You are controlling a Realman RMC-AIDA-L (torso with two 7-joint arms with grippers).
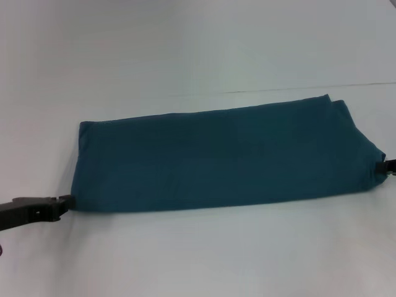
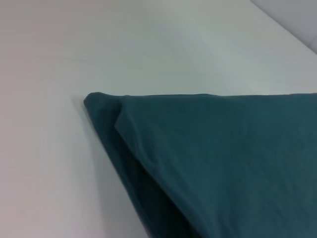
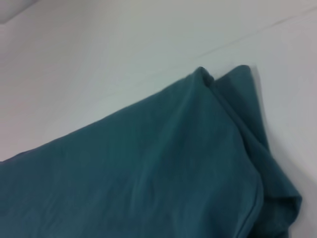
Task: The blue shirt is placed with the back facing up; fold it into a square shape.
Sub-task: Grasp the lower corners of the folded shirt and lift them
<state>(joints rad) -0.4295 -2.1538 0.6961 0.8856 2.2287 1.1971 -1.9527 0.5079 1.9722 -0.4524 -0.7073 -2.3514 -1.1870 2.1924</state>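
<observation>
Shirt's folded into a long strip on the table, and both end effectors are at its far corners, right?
Not quite. The blue shirt is a long strip on the table, but the head view shows the left end effector and right end effector at its near corners, not its far ones.

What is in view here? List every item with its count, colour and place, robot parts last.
blue shirt: one, dark teal-blue, folded into a long band lying across the middle of the table, plain side up.
table: one, white, under the shirt, with a thin seam line at the far right.
left gripper: one, black, at the shirt's near left corner.
right gripper: one, black, at the shirt's right end, mostly out of the head view.
</observation>
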